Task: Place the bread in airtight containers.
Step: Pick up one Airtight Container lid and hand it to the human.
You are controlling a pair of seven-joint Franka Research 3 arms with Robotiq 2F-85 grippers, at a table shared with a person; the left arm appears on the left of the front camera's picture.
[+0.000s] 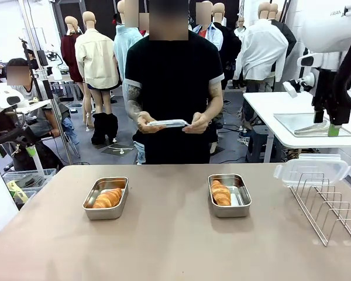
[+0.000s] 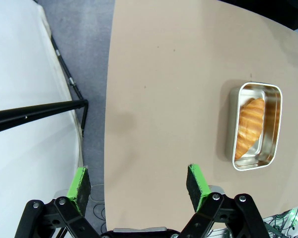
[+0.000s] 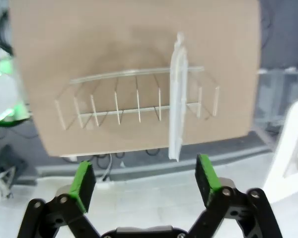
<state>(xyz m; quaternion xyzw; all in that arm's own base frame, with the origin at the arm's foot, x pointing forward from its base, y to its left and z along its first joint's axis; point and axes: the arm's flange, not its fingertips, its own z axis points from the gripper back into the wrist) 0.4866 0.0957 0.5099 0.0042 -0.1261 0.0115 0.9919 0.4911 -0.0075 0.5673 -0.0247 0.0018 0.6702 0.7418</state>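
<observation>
Beige tabletop (image 1: pixel 169 246) carries a left container (image 1: pixel 105 215) with one croissant (image 1: pixel 107 198) and, right of centre, a right container (image 1: pixel 230 212) with another croissant (image 1: pixel 220 192). At upper centre a person (image 1: pixel 172 76) holds a clear lid (image 1: pixel 168 123). Left gripper (image 2: pixel 137 173) and right gripper (image 3: pixel 144 163) gape apart, empty. The right one hangs over a wire rack (image 3: pixel 139 106), where a second lid (image 3: pixel 176 94) seems, through blur, to stand on edge.

I have my left gripper (image 2: pixel 138 181) tilted a little off straight down, high over the left edge of the table (image 2: pixel 164 74), jaws spread wide and empty. My right gripper (image 3: pixel 145 176) hangs high above the table's right edge, equally wide and empty.
</observation>
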